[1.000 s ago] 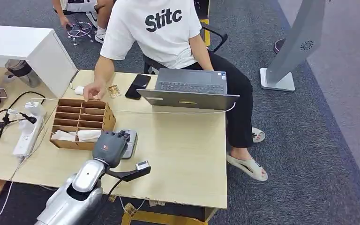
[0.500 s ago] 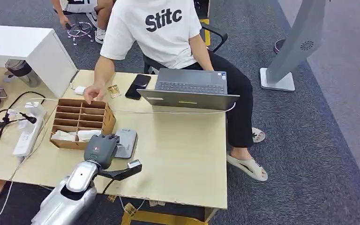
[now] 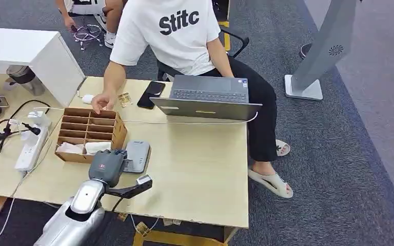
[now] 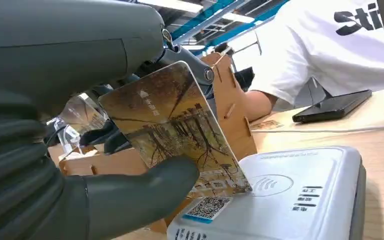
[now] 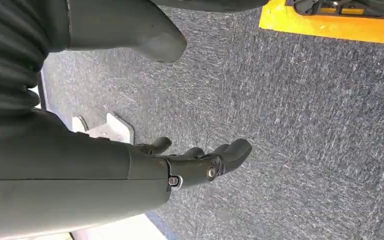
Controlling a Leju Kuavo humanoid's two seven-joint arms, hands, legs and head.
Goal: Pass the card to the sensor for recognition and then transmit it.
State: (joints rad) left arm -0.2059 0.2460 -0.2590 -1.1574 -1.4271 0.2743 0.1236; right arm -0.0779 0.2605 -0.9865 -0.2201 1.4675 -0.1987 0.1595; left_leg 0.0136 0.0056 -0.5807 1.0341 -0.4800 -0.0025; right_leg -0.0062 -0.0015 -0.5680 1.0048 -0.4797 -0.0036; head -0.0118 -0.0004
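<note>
— Silver arm, where is it?
— Reaching over the table (image 3: 195, 169); the left hand (image 3: 106, 166) pinches the card (image 4: 172, 125) between thumb and fingers.
— And the card?
— Tilted, long axis sloping down, its lower corner touching the sensor (image 4: 285, 195) beside the box (image 3: 87, 134).
— The right hand (image 5: 190, 162)?
— Hanging over carpet, fingers spread, holding nothing.

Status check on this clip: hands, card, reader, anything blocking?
Left hand holds card, corner on reader. Right hand open, hanging over floor. Nothing between card and reader; divider box close beside.
</note>
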